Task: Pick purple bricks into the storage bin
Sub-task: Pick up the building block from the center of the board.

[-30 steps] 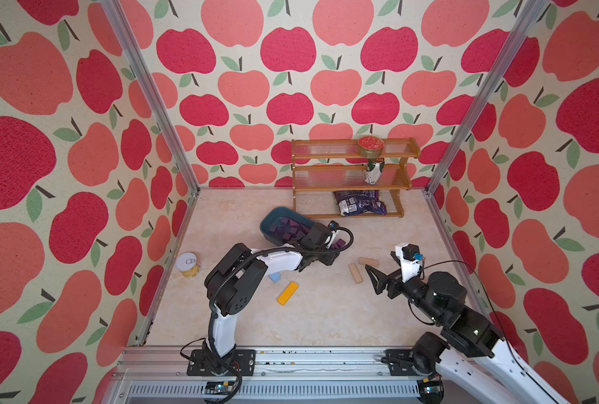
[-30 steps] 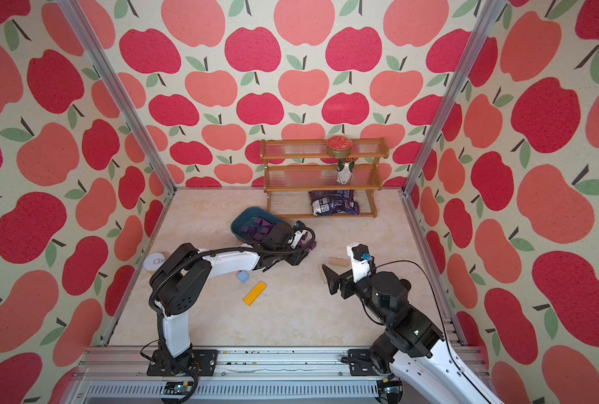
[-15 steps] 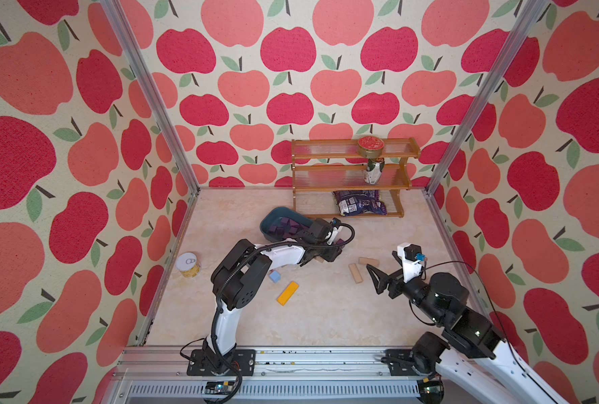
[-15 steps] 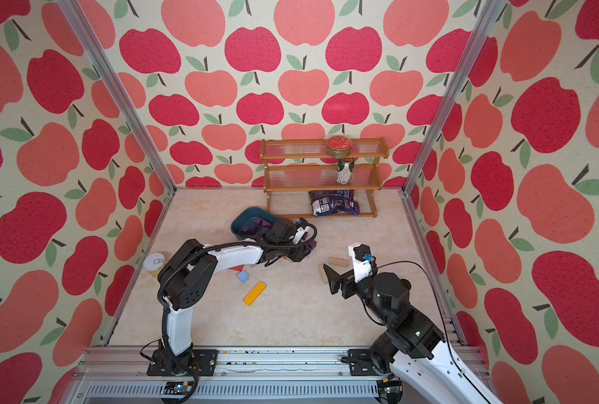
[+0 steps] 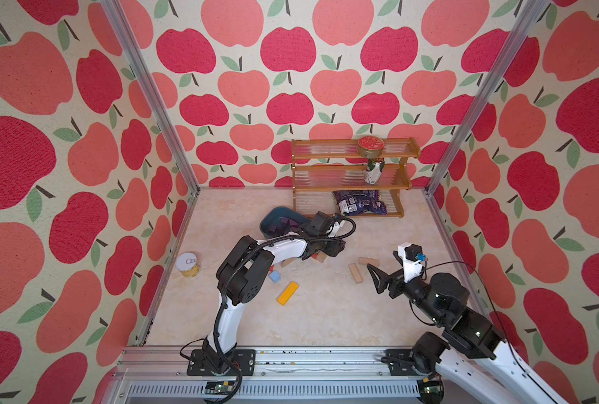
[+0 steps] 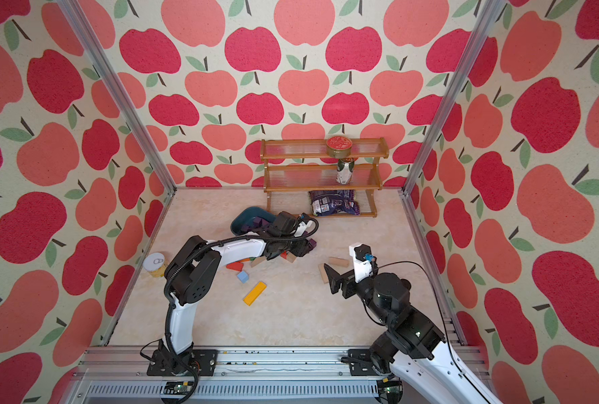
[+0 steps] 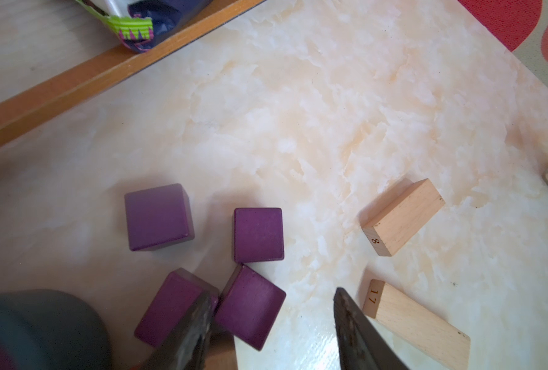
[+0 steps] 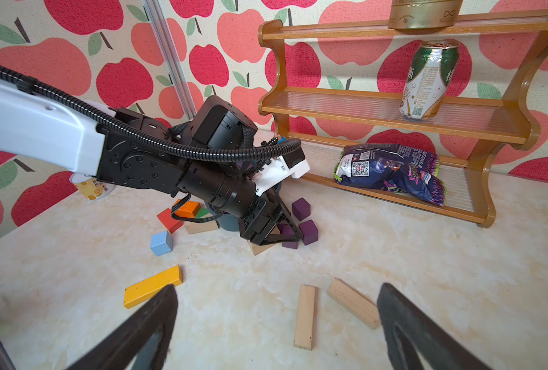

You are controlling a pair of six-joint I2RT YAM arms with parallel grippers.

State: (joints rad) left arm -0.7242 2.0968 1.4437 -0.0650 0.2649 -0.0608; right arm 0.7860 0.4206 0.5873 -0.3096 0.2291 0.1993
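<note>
In both top views the left hand (image 5: pixel 333 249) hangs low over the counter (image 5: pixel 326 314). The storage bin (image 5: pixel 265 225), already holding purple bricks (image 5: pixel 282 224), sits at its 10 o'clock. The right hand (image 5: pixel 378 276) hovers well apart at 4 o'clock, spread wide.

The left wrist view finds four purple bricks on the counter, one lying between the half-parted fingers (image 7: pixel 192 330), not clamped.

The right wrist view shows that hand's wide fingers (image 8: pixel 157 307) above tan blocks (image 8: pixel 304 317).
</note>
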